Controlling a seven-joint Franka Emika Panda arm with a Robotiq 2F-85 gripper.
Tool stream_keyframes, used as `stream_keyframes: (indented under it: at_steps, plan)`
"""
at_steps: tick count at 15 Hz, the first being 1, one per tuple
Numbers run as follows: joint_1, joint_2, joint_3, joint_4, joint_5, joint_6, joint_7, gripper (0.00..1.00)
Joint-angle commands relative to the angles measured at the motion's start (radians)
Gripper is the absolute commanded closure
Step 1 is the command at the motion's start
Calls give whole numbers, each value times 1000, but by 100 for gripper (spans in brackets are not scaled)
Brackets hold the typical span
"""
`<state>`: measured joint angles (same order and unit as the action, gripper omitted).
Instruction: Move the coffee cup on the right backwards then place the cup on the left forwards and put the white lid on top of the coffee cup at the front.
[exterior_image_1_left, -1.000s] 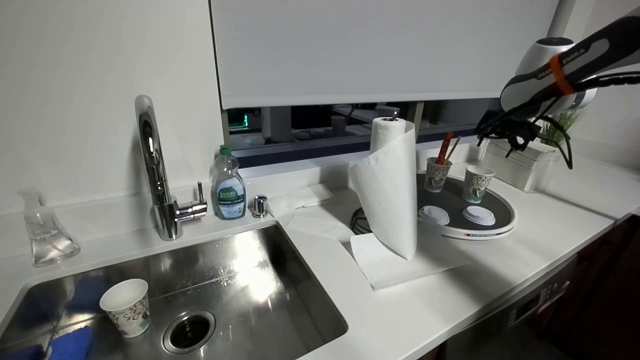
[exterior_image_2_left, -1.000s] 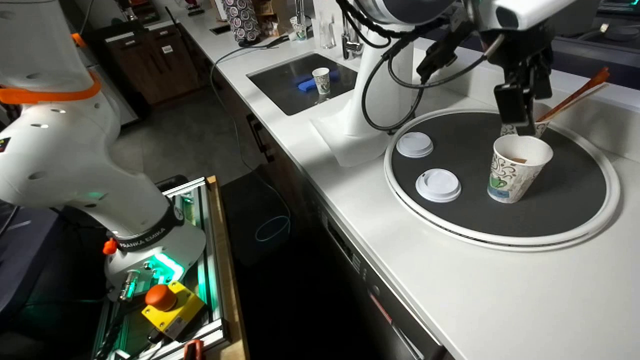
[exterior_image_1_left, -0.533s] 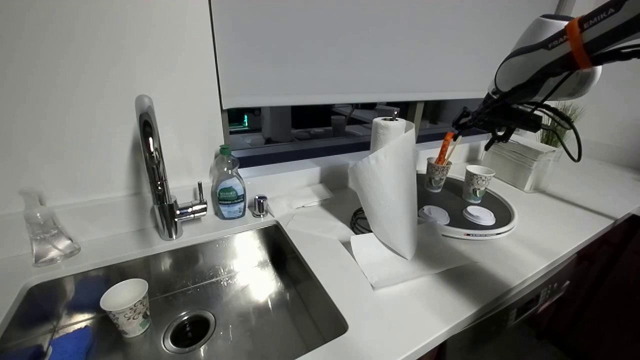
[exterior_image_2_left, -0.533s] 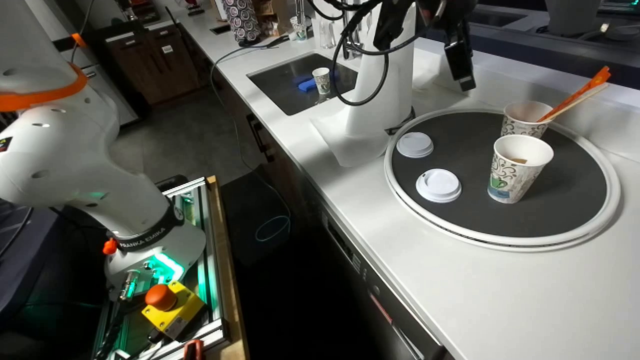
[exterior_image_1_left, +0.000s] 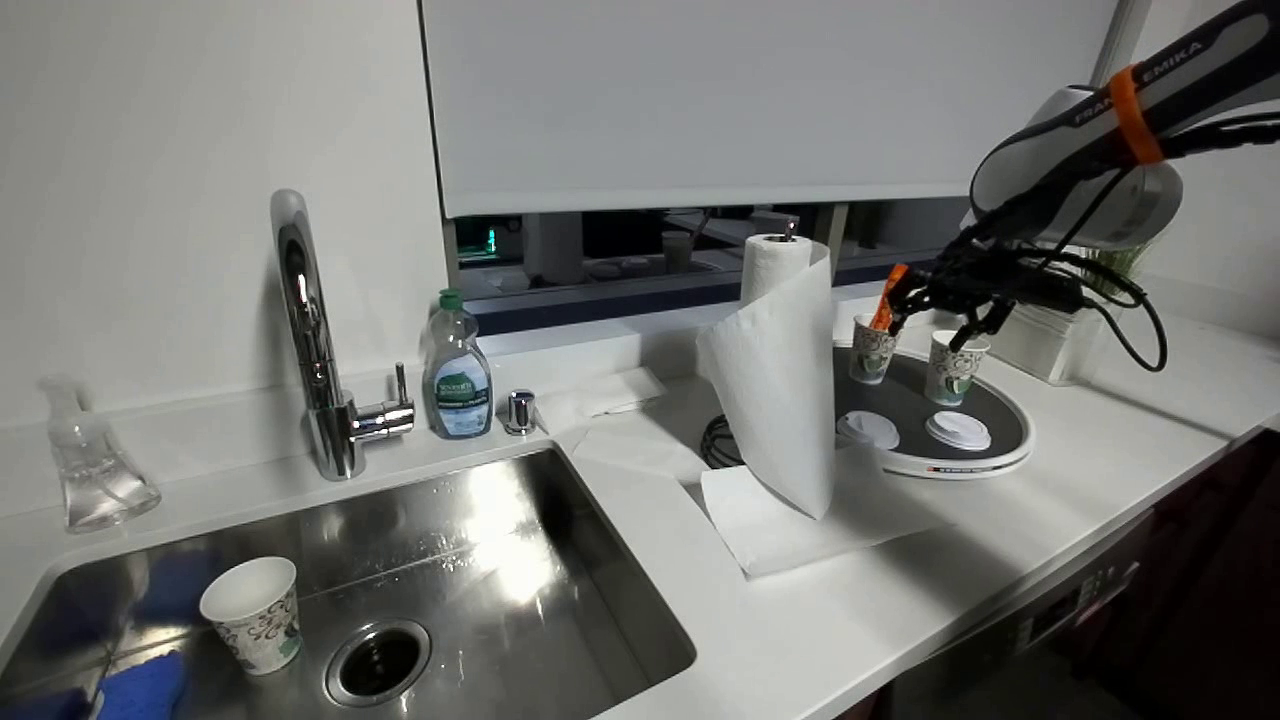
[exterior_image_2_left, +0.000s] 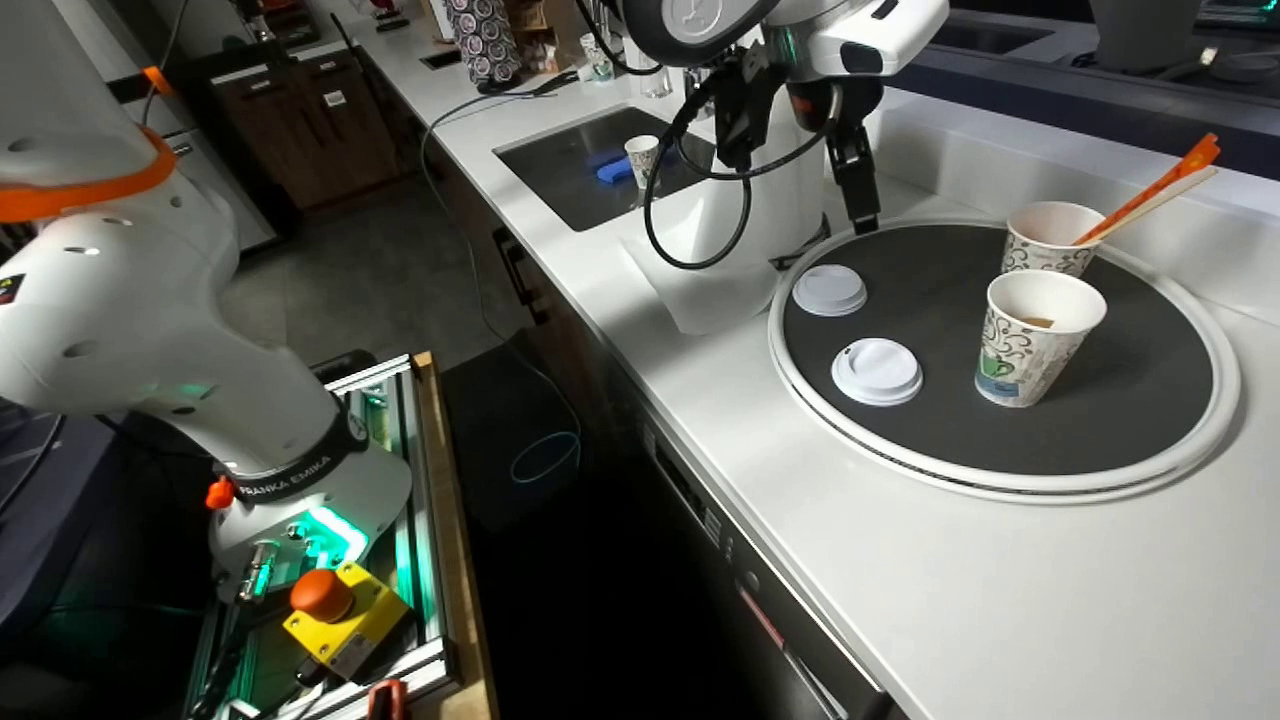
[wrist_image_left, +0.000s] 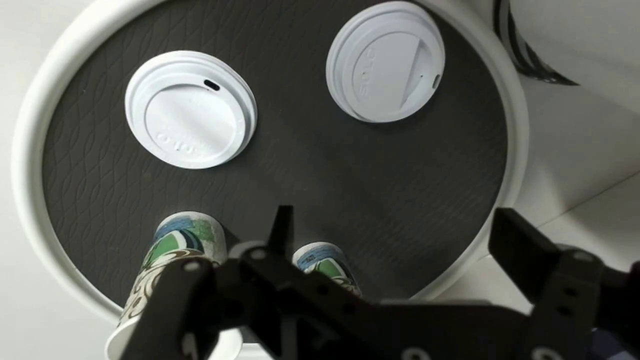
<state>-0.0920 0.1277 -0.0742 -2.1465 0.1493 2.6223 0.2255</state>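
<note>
Gripper (wrist_image_left: 393, 218) gapes wide, apparently above the tray (wrist_image_left: 305, 165).

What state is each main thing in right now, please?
Gripper: open, nothing held
Stick cup: upright, lidless, sticks inside
Stickless cup: upright, lidless, something brown inside
Wrist view's left lid: loose, top up
Wrist view's right lid: loose, top up
Sink cup: upright, lidless
Paper roll: upright, partly unrolled
Soap bottle: upright
Base light: lit green
</note>
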Motion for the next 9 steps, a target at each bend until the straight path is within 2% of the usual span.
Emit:
stream_keyframes:
  at_steps: [1, 4, 9]
  plan:
    - [6, 3, -3, 0, 1, -5, -15, 0]
    - [12, 15, -3, -7, -51, -13, -61, 0]
    - [6, 52, 6, -27, -62, -35, -180, 0]
